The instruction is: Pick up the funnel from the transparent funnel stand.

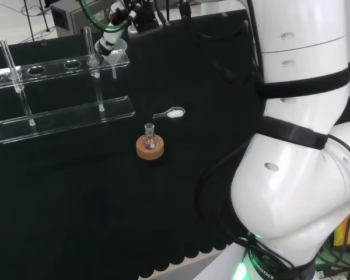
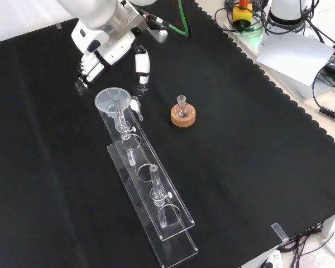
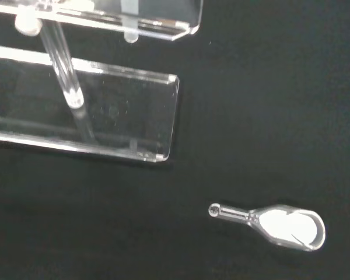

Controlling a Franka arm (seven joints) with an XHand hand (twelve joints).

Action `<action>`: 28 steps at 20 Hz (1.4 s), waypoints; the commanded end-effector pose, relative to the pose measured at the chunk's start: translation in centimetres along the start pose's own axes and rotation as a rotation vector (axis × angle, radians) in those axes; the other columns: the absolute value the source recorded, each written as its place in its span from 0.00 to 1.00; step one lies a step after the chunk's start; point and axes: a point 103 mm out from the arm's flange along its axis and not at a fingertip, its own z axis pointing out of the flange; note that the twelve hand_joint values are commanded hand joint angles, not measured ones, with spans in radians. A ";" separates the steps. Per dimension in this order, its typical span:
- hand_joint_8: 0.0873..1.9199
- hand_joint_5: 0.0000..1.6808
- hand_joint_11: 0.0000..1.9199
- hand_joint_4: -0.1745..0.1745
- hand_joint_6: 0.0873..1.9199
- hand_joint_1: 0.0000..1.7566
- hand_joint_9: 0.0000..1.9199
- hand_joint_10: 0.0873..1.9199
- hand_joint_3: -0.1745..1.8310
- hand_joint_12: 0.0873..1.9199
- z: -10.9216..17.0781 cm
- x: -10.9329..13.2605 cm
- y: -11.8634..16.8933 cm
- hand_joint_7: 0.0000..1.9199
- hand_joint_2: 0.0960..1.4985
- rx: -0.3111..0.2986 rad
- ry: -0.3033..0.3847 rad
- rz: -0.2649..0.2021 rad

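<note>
A clear funnel (image 2: pixel 110 100) sits in the end hole of the transparent stand (image 2: pixel 156 206), its stem hanging down through the top plate. In the head view the funnel (image 1: pixel 115 52) is at the right end of the stand (image 1: pixel 64 116). The black and white hand (image 2: pixel 109 42) hovers just beyond that end. Its fingers (image 2: pixel 86 72) and thumb are spread to either side of the funnel's rim, open and apart from it. The hand (image 1: pixel 112 35) is just above the funnel in the head view. The wrist view looks down on the stand's end (image 3: pixel 105 116).
A small flask on a cork ring (image 2: pixel 183 114) stands on the cloth to the right of the stand in the front view. A glass spoon with white powder (image 3: pixel 280 224) lies beside the stand's end. Two upright glass rods (image 1: pixel 10 64) rise from the stand.
</note>
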 end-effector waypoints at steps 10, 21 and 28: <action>0.19 0.00 0.16 0.37 0.00 0.29 0.07 0.43 0.22 0.75 0.3 1.6 0.9 0.00 0.44 0.008 -0.103 -0.009; 0.25 0.03 0.15 0.38 0.00 0.33 0.09 0.42 0.23 0.75 0.3 1.7 2.2 0.00 0.44 0.046 -0.136 -0.025; 0.30 0.05 0.16 0.38 0.00 0.34 0.12 0.41 0.25 0.75 0.4 1.2 2.6 0.00 0.43 0.040 -0.148 -0.021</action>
